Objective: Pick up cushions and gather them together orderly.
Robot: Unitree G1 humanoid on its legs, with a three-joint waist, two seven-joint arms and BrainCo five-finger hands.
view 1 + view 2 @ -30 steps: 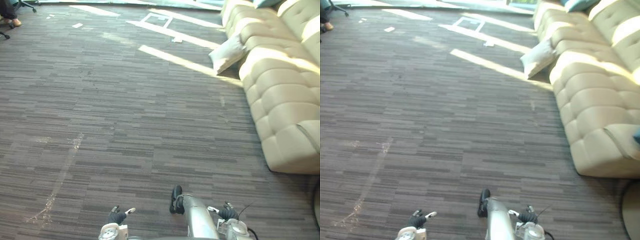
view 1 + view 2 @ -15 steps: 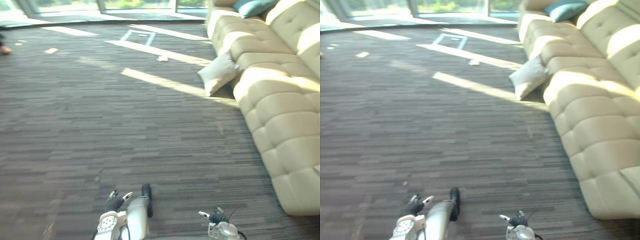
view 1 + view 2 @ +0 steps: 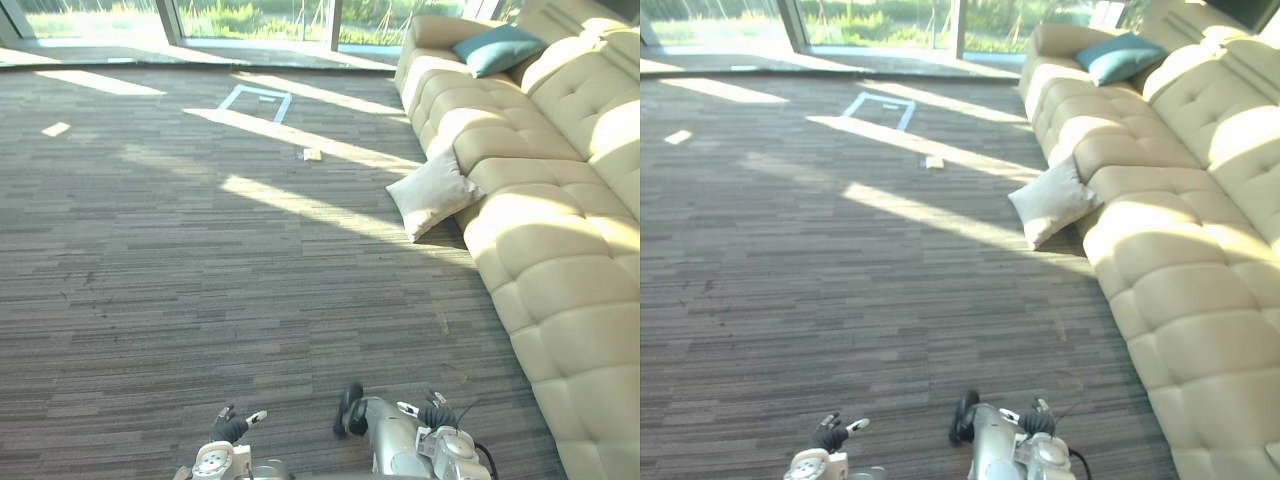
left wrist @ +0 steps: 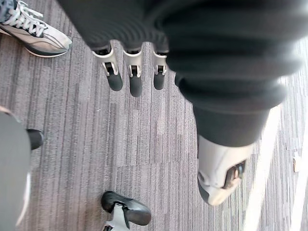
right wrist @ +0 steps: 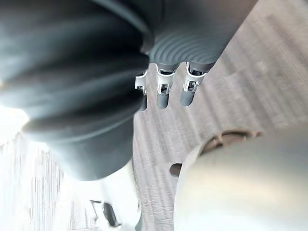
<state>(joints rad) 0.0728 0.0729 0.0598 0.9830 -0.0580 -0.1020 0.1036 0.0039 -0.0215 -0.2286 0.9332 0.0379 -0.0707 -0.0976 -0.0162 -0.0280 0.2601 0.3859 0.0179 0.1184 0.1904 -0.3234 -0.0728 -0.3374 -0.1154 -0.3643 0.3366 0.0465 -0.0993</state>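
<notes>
a white cushion (image 3: 432, 192) leans on the floor against a cream sofa (image 3: 560, 290) right of centre, a teal cushion (image 3: 497, 48) on its upper-right seat, both well apart from the left hand (image 3: 230, 430) and right hand (image 3: 437, 414) at the bottom edge, fingers (image 4: 129, 72) straight and empty.

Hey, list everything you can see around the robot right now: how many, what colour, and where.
Sofa: one, cream, tufted, along the robot's right.
Teal cushion: one, on the sofa's far end.
Off-white cushion: one, on the carpet, leaning against the sofa front.
Carpet: grey, striped, across the floor.
Tape outline: one, white rectangle, far ahead.
Paper scraps: two, pale, one near the outline, one far left.
Windows: along the far wall.
Shoe: one, grey-white, a person's, on the carpet.
Left hand: open, empty.
Right hand: open, empty.
</notes>
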